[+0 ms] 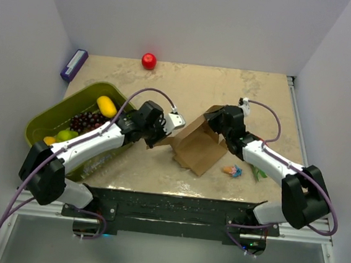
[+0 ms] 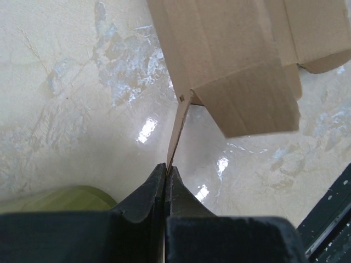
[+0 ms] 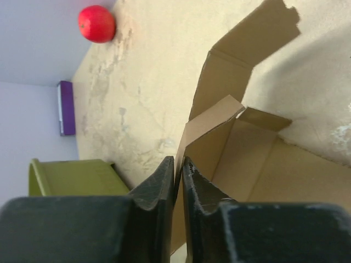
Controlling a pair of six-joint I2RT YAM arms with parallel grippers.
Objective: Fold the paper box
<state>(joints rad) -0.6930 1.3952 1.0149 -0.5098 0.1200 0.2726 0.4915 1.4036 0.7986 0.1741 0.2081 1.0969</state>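
paper box (image 1: 196, 147), plain brown cardboard, part-erected, lying on beige table (image 1: 259, 102) between arms | left gripper (image 2: 166, 167) pinching thin flap edge, anchoring it | right gripper (image 3: 178, 161) narrowly clamping opposite wall, probably to square it

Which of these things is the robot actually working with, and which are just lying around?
In use: cardboard box; left claw and right claw, both pinching its flaps.
Lying about: red ball, purple box, green basket of fruit, small colourful scrap.
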